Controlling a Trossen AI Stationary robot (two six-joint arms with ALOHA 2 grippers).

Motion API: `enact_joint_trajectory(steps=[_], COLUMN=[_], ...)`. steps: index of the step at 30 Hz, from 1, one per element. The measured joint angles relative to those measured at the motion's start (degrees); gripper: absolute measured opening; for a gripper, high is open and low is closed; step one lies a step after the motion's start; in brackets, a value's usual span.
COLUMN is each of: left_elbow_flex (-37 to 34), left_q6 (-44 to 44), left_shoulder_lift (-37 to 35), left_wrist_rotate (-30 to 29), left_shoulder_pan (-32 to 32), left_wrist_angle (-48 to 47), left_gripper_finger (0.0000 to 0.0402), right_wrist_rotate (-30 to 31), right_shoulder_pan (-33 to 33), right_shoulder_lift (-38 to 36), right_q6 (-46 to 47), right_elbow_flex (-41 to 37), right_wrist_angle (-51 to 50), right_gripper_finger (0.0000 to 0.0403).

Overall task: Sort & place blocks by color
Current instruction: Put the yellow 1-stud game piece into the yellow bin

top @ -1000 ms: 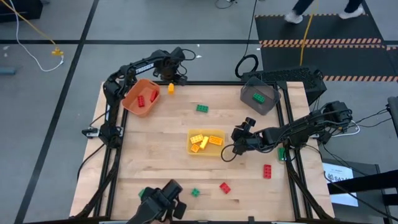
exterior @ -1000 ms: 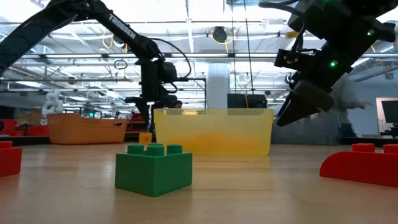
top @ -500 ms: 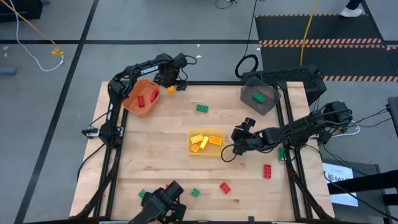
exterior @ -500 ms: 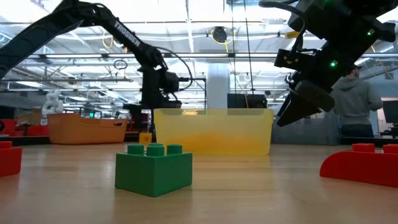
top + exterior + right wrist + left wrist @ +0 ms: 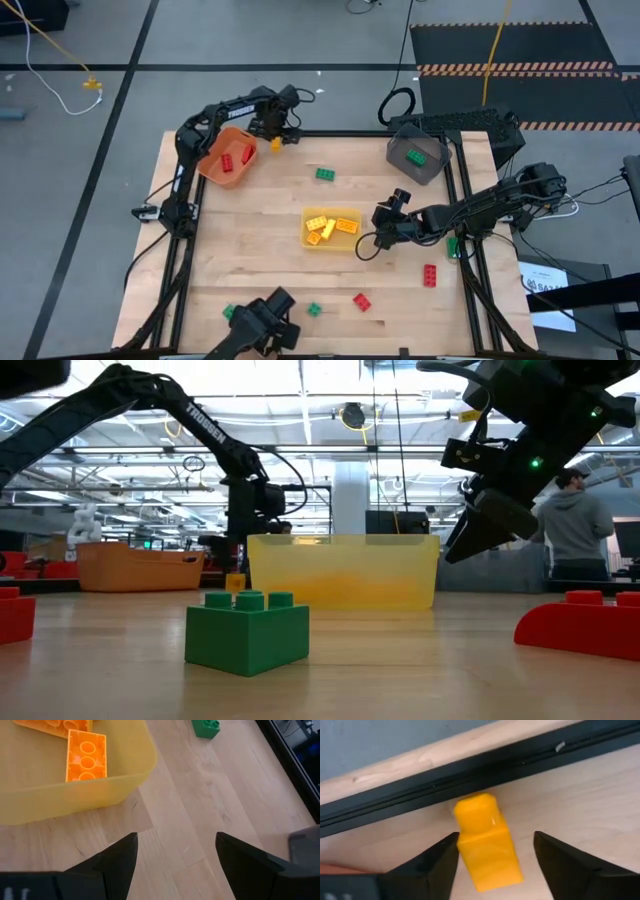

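A small yellow block (image 5: 487,845) lies on the wood by the table's far edge rail, just right of the orange bin (image 5: 228,157). My left gripper (image 5: 495,865) points down over it, open, one finger on each side and one tip close beside it. My right gripper (image 5: 175,865) hangs open above bare wood beside the yellow bin (image 5: 331,228), which holds yellow blocks. Loose blocks lie about: green (image 5: 325,174), red (image 5: 429,275), red (image 5: 361,301), green (image 5: 313,309). The orange bin holds red blocks, and the grey bin (image 5: 417,158) a green one.
The black rail (image 5: 470,780) along the far edge runs just behind the yellow block. A green block (image 5: 247,630) and a red one (image 5: 580,622) sit close to the low camera. A person (image 5: 575,525) stands in the room beyond the table.
My left gripper has come down over the yellow block by the far edge, which has stayed where it was. My right arm has kept still.
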Motion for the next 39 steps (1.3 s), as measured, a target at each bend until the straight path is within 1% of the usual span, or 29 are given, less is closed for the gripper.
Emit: enact_joint_trajectory(steps=[7, 11, 16, 23, 28, 32, 36, 39], left_elbow_flex=[0.0, 0.0, 0.0, 0.0, 0.0, 0.0, 0.0, 0.0], left_q6=[1.0, 3.7, 10.1, 16.1, 19.2, 19.7, 19.6, 18.1], left_shoulder_lift=[0.0, 0.0, -0.9, -5.7, -11.0, -15.1, -17.0, -17.2], left_wrist_rotate=[0.0, 0.1, 1.6, 2.2, 2.2, 2.2, 2.1, 2.2], left_shoulder_pan=[-0.9, -1.3, -2.6, -7.9, -14.4, -21.2, -29.1, -35.0], left_wrist_angle=[0.0, -0.1, -2.1, -4.3, -4.4, -3.4, 0.3, 2.9], left_gripper_finger=[0.0140, 0.0137, 0.0137, 0.0141, 0.0157, 0.0155, 0.0143, 0.0146], right_wrist_rotate=[0.0, 0.0, 0.0, 0.5, 2.0, 2.5, 3.7, 3.6], right_shoulder_pan=[0.0, 0.0, 0.0, 0.0, 0.0, 0.0, -0.1, 0.0], right_shoulder_lift=[0.0, 0.0, 0.0, 0.0, 0.0, 0.0, 0.0, 0.0], right_q6=[0.3, 0.4, 0.3, 0.0, 0.0, 0.3, 1.2, 1.3], right_elbow_flex=[0.0, 0.0, 0.0, 0.0, 0.0, 0.0, 0.0, 0.0], right_wrist_angle=[-0.1, -0.1, -0.2, -1.2, -1.4, -2.8, -4.4, -4.4], right_gripper_finger=[0.0258, 0.0258, 0.0258, 0.0258, 0.0258, 0.0258, 0.0258, 0.0258])
